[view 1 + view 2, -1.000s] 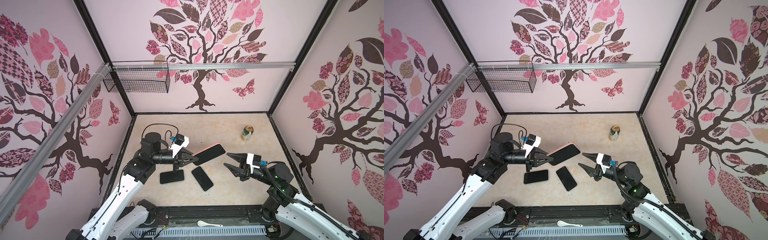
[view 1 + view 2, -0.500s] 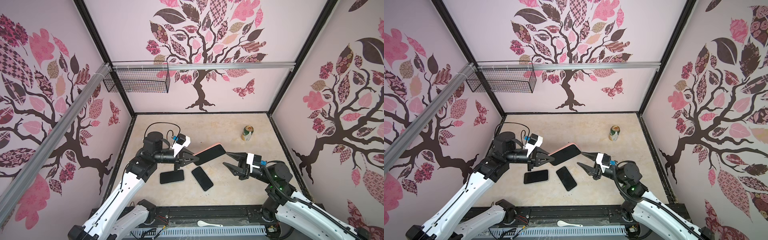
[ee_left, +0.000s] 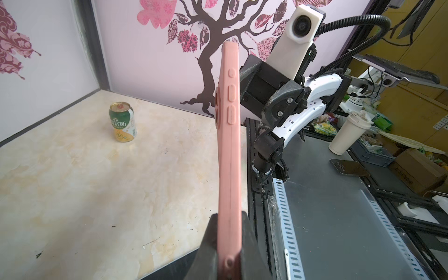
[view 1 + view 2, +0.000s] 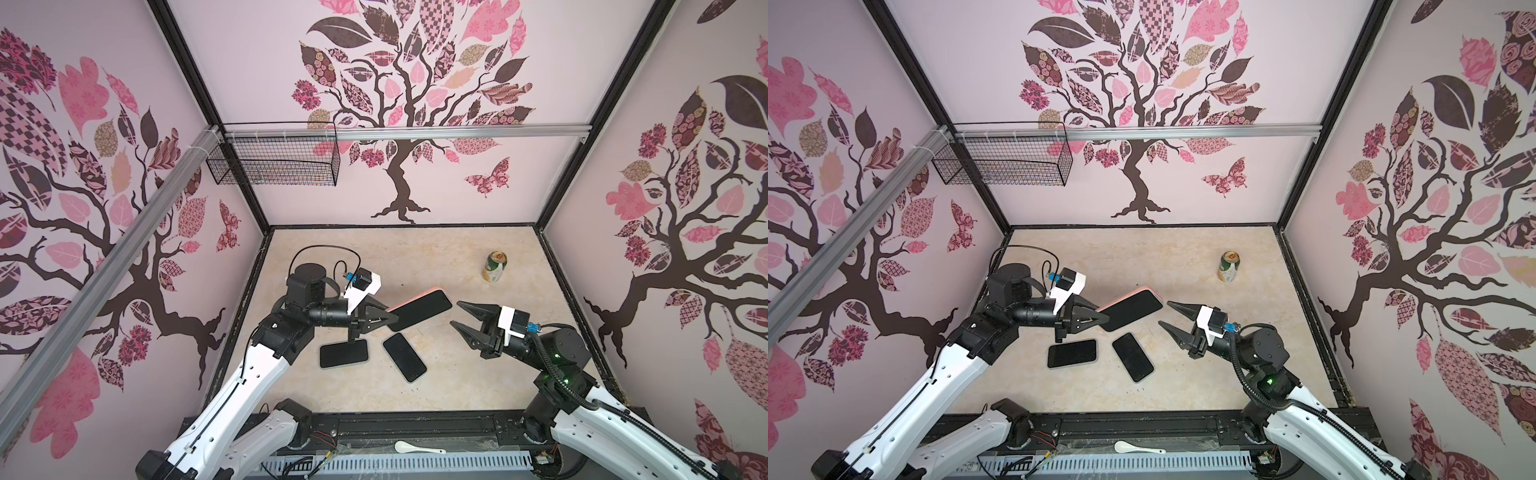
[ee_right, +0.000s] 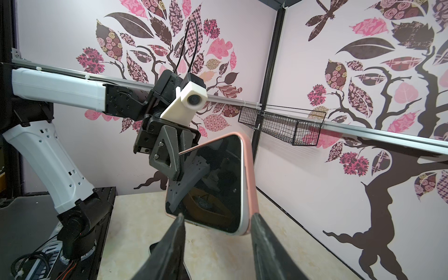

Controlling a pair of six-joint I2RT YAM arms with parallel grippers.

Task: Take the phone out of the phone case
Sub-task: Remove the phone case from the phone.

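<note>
The left pincer (image 4: 391, 319) grips the pink-cased black phone (image 4: 422, 309). The right pincer (image 4: 454, 313) gapes near its free end.

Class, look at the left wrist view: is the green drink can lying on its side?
No, the can stands upright on the table, with its pull-tab top facing up.

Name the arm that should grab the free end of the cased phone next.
Right. The left gripper is shut on one end of the phone, holding it off the table. The right gripper is open, empty and aimed at the free end.
</note>
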